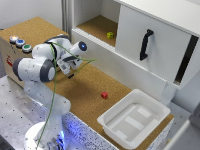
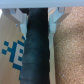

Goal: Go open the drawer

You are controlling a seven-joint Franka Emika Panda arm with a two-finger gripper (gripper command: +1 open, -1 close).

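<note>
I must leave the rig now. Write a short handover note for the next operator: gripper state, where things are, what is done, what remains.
Gripper: low over the cork table, closed on a dark object.
Cabinet door with black handle: in front of the right half in the exterior view; left shelf exposed, yellow block on it.
Drawer: in the wooden box at the left, looks shut.
Done: drawer handle grasped.
Left: pull the drawer open.

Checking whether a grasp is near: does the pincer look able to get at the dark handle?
Yes: in the wrist view the dark handle is already held between the fingers of the pincer.
</note>
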